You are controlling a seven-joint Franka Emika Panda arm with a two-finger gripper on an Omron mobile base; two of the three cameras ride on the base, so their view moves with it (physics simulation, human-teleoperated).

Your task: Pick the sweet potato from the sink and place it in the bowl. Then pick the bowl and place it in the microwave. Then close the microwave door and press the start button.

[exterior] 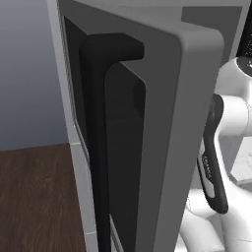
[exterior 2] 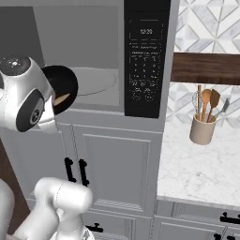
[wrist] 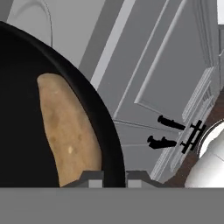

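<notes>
At your far left, in the left base view, the microwave door [exterior: 147, 138] stood swung open toward the camera, its black bar handle [exterior: 101, 147] running down the dark glass. In the right base view the bowl [exterior 2: 63, 86] hung at the mouth of the microwave [exterior 2: 84, 61], partly behind the robot's wrist, with the control panel [exterior 2: 146, 56] to its right and a utensil crock [exterior 2: 202, 129] on the marble counter [exterior 2: 197, 168] beyond. In the hand view your gripper [wrist: 114, 178] was clenched on the bowl's rim, and the sweet potato [wrist: 68, 131] lay inside the bowl, above grey cabinet doors [wrist: 175, 83].
</notes>
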